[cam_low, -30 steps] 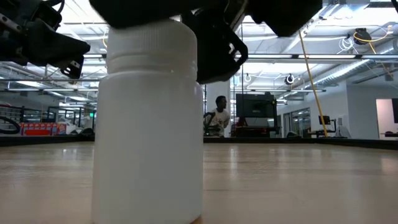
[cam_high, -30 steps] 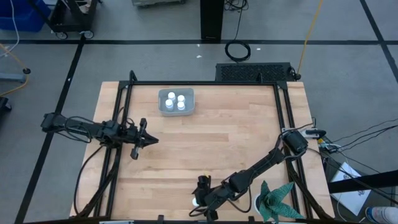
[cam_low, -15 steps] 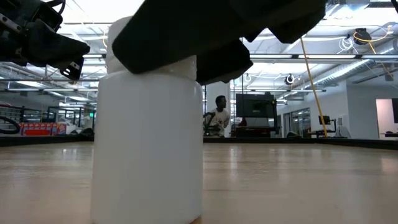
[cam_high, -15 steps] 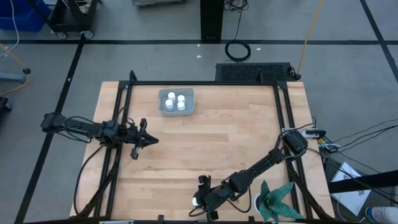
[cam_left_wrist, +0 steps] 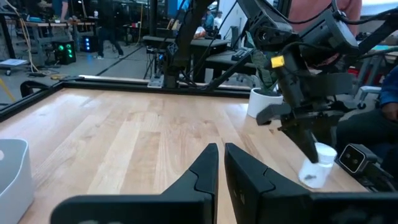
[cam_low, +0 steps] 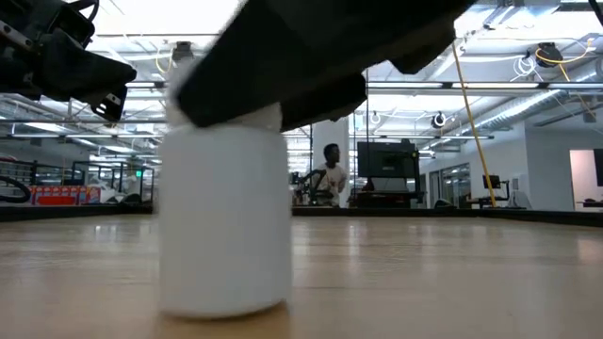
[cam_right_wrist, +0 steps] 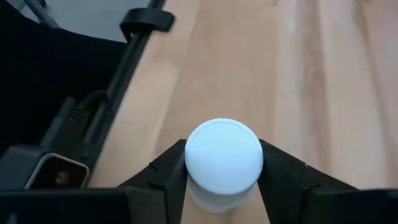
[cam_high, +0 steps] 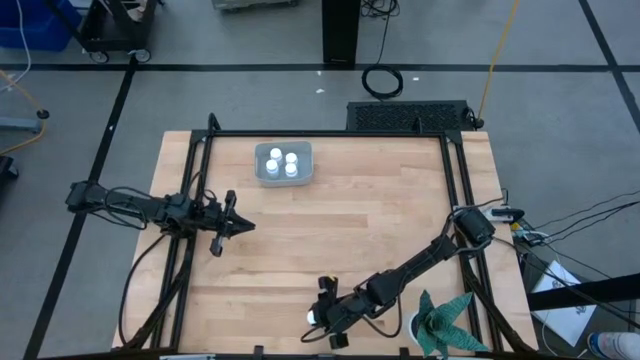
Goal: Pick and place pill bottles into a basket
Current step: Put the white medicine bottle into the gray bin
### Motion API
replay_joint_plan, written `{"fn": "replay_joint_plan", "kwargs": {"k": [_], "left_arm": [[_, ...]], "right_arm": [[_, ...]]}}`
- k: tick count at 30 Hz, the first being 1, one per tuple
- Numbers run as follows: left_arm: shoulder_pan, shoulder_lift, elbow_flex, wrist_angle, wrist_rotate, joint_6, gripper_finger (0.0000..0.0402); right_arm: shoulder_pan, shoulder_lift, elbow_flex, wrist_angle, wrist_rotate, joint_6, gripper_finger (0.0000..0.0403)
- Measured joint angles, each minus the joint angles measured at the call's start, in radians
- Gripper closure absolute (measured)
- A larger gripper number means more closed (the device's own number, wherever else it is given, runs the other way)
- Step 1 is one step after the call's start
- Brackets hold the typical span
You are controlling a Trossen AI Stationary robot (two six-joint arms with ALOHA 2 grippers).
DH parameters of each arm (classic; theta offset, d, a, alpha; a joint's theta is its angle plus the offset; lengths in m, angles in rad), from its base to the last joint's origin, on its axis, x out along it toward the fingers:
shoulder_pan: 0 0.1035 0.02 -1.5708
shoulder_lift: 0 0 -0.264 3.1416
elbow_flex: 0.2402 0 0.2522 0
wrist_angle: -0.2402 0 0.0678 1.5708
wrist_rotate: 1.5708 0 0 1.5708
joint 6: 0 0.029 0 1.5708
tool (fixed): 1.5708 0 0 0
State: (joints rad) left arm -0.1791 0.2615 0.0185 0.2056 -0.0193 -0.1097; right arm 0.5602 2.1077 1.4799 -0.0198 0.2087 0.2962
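Note:
A white pill bottle (cam_high: 315, 320) is near the table's near edge, with my right gripper (cam_high: 322, 318) shut on its top. It fills the low view as a wide white cylinder (cam_low: 226, 217). It also shows in the left wrist view, far off (cam_left_wrist: 314, 167). The grey-blue basket (cam_high: 262, 170) sits at the far left of the table with several white bottles (cam_high: 283, 162) standing in it. My left gripper (cam_high: 245, 226) hovers shut over the table's left middle, holding nothing. My right gripper pinches the bottle's white cap (cam_right_wrist: 194, 163) between its two fingers (cam_right_wrist: 166, 171), one on each side. The fingers come from above, slanting down from the table's right. The bottle stays upright below them (cam_low: 226, 282). Its base rests on the table.
A white pot with a green plant (cam_high: 440, 322) stands just right of my right gripper at the near edge. Black frame rails (cam_high: 190, 250) run along the table's left and right sides. A person (cam_low: 330, 174) sits in the room far behind the table.
My right gripper has shut on the bottle's cap. It has then slid the bottle a little toward the table's left and away from the near edge.

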Motion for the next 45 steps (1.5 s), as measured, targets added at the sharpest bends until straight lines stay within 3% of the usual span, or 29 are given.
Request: {"fn": "replay_joint_plan", "kwargs": {"k": [18,33,41,45], "left_arm": [[0.0,0.0,0.0,0.006,-0.001,0.001,0.0371],[0.0,0.0,0.0,0.006,-0.001,0.0,0.0371],[0.0,0.0,0.0,0.007,-0.001,0.0,0.0371],[0.0,0.0,0.0,0.007,-0.001,0.0,0.0371]], "right_arm": [[-0.07,-0.25,-0.001,-0.126,0.345,-0.228,0.0254],[-0.276,-0.337,-0.001,-0.015,0.343,-0.414,0.0254],[-0.412,-0.337,-0.001,0.015,0.339,-0.421,0.0254],[-0.491,-0.337,-0.001,0.05,0.241,-0.419,0.0254]]}}
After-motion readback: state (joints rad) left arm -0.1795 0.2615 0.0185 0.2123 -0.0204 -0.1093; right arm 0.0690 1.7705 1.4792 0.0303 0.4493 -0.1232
